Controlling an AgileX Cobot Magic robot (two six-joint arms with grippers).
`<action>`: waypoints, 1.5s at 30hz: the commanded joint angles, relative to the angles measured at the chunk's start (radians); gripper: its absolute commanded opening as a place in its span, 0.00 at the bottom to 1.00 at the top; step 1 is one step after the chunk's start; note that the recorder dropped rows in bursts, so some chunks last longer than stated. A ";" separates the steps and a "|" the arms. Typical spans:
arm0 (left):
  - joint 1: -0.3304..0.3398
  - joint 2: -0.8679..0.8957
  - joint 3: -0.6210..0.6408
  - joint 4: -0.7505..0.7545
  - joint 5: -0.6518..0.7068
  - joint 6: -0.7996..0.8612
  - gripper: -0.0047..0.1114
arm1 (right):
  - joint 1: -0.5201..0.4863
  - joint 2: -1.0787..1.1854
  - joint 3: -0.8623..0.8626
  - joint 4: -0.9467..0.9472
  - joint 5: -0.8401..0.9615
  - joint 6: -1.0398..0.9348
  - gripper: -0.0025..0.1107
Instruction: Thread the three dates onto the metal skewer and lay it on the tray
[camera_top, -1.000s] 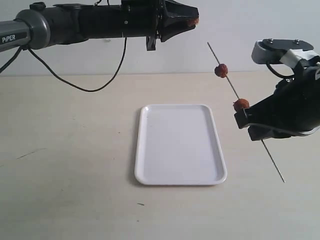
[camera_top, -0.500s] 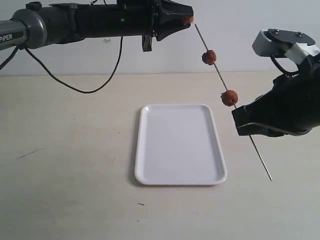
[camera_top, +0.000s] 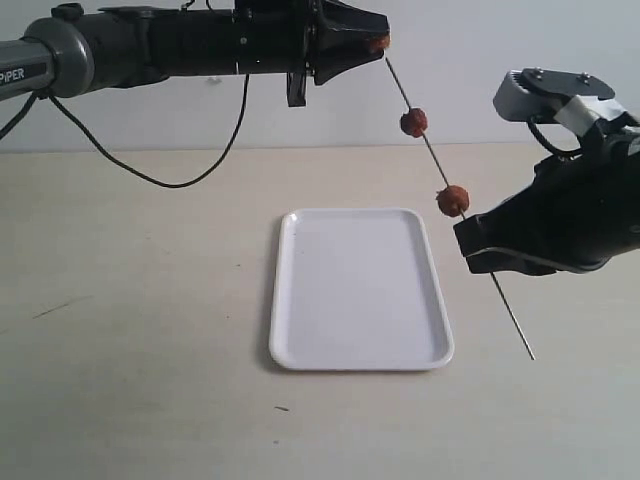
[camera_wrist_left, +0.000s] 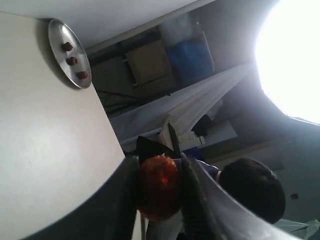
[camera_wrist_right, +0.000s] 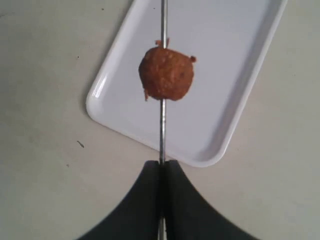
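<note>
Exterior view: a pale beige table (camera_top: 130, 330) fills the scene, with a flat white rectangular tray (camera_top: 355, 290) lying on it near the middle. A long black left arm (camera_top: 150, 45) stretches high above the table, up and to the left of the tray. A bulky black right arm (camera_top: 590, 200) hangs just to the right of the tray.

The left gripper (camera_top: 378, 42) sits well above the tray's far right corner, its jaws pinching one small wrinkled reddish-brown date, the third date (camera_top: 379, 43). The left wrist view shows this fruit (camera_wrist_left: 157, 185) squeezed between two dark fingers (camera_wrist_left: 122, 200).

The right gripper (camera_top: 476, 252), just beside the tray's right edge, is clamped tight on a thin straight grey metal skewer (camera_top: 428, 150). In the right wrist view its closed tips (camera_wrist_right: 161, 167) grip the rod (camera_wrist_right: 162, 130) above the tray (camera_wrist_right: 235, 60).

The skewer slants from its lower end, off the tray's near right corner, up to the third date. Whether its tip has entered that fruit cannot be told.

Two more reddish-brown dates are threaded on it above the tray's right edge: an upper date (camera_top: 413, 122) and a lower date (camera_top: 452, 200), the latter (camera_wrist_right: 166, 73) near the right gripper.

The left wrist view also shows a round silver metal dish (camera_wrist_left: 62, 32) holding three small reddish fruits; its place relative to the tray cannot be told.
</note>
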 joint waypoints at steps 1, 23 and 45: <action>0.000 -0.007 0.000 0.017 0.023 -0.005 0.29 | -0.002 0.003 0.004 0.012 -0.027 -0.014 0.02; -0.057 -0.007 0.000 0.099 0.041 -0.002 0.29 | -0.002 0.003 0.004 0.096 -0.032 -0.112 0.02; -0.059 -0.007 0.000 0.027 -0.050 0.000 0.29 | -0.002 0.001 0.002 0.023 0.035 -0.007 0.02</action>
